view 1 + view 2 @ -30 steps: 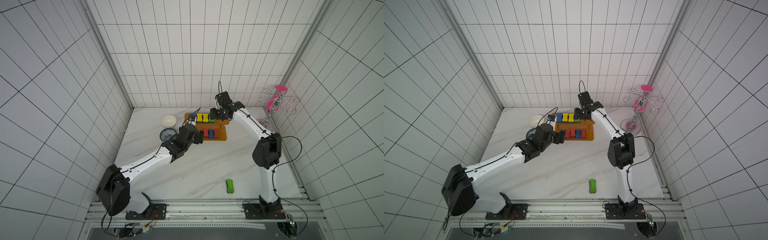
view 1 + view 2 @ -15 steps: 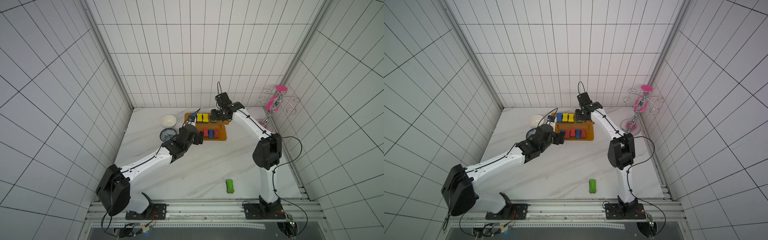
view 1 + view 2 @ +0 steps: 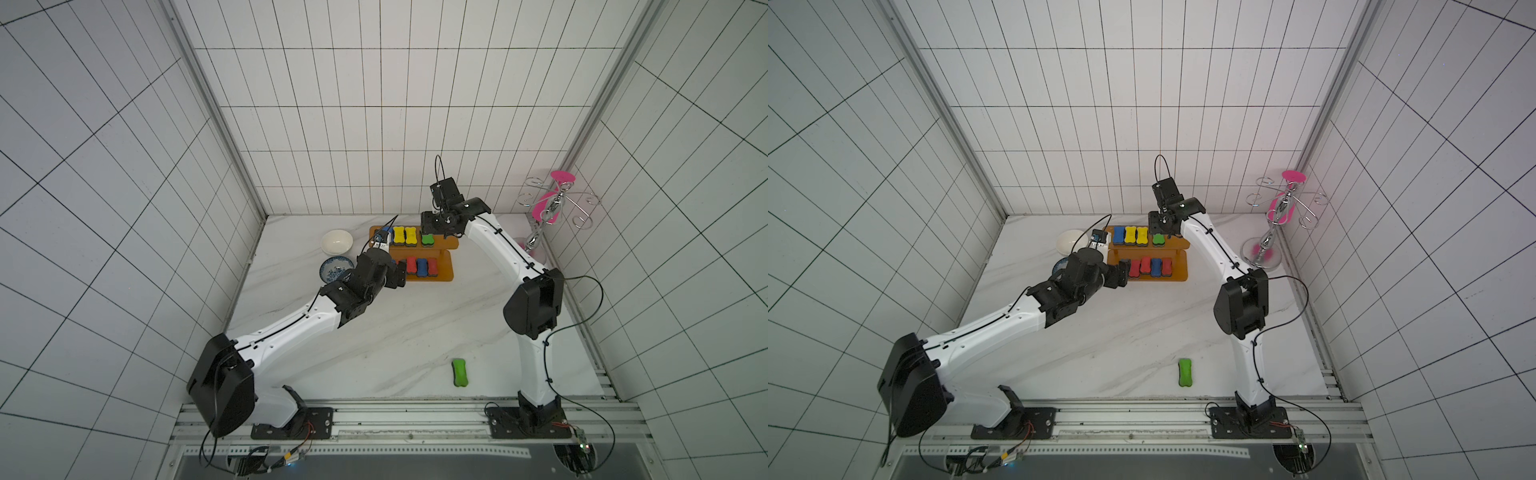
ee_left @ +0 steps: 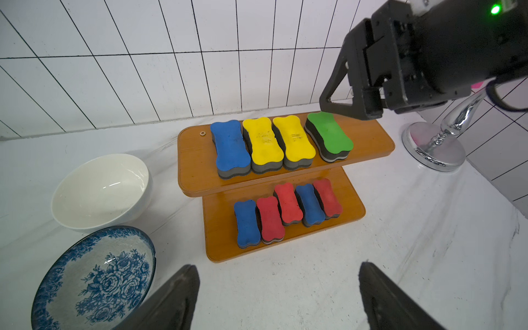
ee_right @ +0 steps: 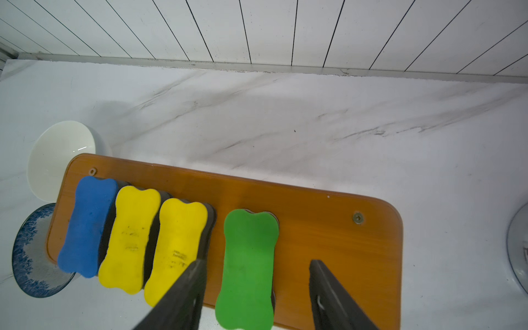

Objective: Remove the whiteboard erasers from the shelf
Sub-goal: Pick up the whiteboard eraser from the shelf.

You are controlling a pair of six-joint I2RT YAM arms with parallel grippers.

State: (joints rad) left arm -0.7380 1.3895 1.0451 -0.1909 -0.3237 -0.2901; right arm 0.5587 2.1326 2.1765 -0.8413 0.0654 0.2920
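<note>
Little changed since second ago: both arms at shelf (image 4: 197,160). Done: loose green eraser (image 3: 459,372) on table (image 3: 395,324). Left: nine on shelf, four upper, five lower. Right gripper (image 5: 257,261) open, straddling upper green eraser (image 4: 328,134), clear of it; yellow eraser (image 5: 177,243) close one side, bare board other. Left gripper (image 4: 277,265) wide open, empty, facing lower board. Front tabletop free but for loose green eraser.

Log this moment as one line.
right gripper open above upper-tier green eraser | left gripper open, empty, facing shelf | loose green eraser on table
</note>
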